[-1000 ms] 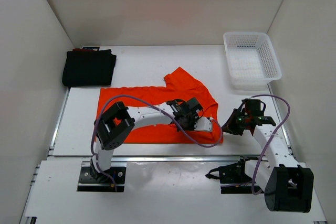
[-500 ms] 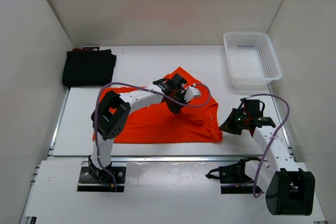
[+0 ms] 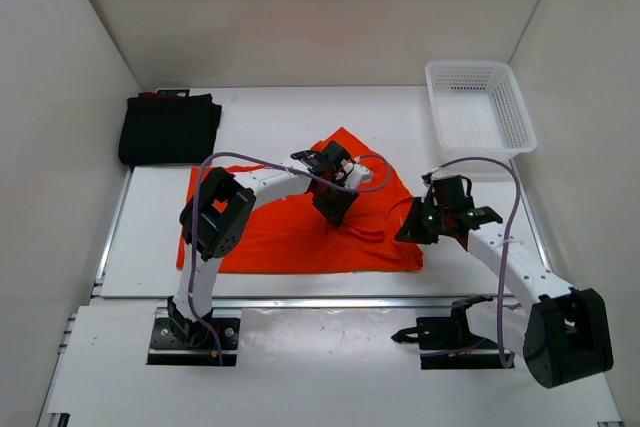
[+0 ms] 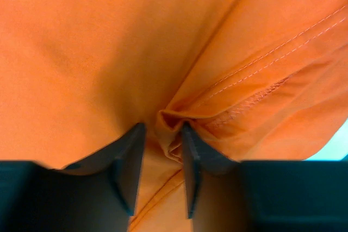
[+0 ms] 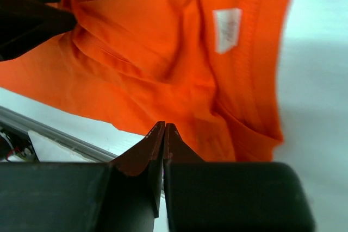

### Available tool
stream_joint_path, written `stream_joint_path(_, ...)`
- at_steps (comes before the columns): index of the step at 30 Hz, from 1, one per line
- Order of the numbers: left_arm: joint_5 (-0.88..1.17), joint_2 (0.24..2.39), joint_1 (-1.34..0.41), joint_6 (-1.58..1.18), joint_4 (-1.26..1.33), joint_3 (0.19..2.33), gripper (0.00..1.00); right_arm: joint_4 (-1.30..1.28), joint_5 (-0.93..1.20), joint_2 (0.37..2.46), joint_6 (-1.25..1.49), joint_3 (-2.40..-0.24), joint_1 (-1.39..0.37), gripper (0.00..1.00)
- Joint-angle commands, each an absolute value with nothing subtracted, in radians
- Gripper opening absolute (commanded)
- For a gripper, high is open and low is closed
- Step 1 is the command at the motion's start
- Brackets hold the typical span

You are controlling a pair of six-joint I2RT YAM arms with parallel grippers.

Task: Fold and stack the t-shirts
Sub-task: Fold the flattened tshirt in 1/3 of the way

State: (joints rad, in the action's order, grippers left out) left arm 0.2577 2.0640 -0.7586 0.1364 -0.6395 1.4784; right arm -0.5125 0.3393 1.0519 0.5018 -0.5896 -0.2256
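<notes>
Right wrist view shows a white tag (image 5: 227,30) inside the collar of the orange shirt (image 5: 163,63), its print too blurred to read; the right gripper (image 5: 164,126) is pressed shut, empty, at the shirt's edge. The left gripper (image 4: 162,129) stands narrowly parted around a pucker of that shirt mid-table, and the folded black shirt (image 3: 168,129) lies at the far left corner.
</notes>
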Motion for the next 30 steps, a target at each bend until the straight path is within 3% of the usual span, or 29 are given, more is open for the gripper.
stream_joint_path(1,0.239,2.052,-0.732,0.039,-0.654,1.451,0.47,-0.463,0.321,1.115,0.448,-0.643,-0.282,0.0)
stream_joint_path(4,0.236,2.039,-0.729,0.018,-0.646,1.422,0.57,-0.474,0.308,1.17,0.419,-0.667,-0.336,0.0)
stream_joint_path(7,0.248,2.036,-0.736,0.015,-0.637,1.408,0.61,-0.492,0.298,1.198,0.391,-0.672,-0.365,0.0)
stream_joint_path(16,0.21,2.025,-0.736,0.014,-0.644,1.399,0.58,-0.439,0.203,1.206,0.383,-0.647,-0.408,0.0)
stream_joint_path(30,0.204,2.005,-0.735,0.014,-0.646,1.373,0.55,-0.365,0.251,1.367,0.35,-0.716,-0.393,0.0)
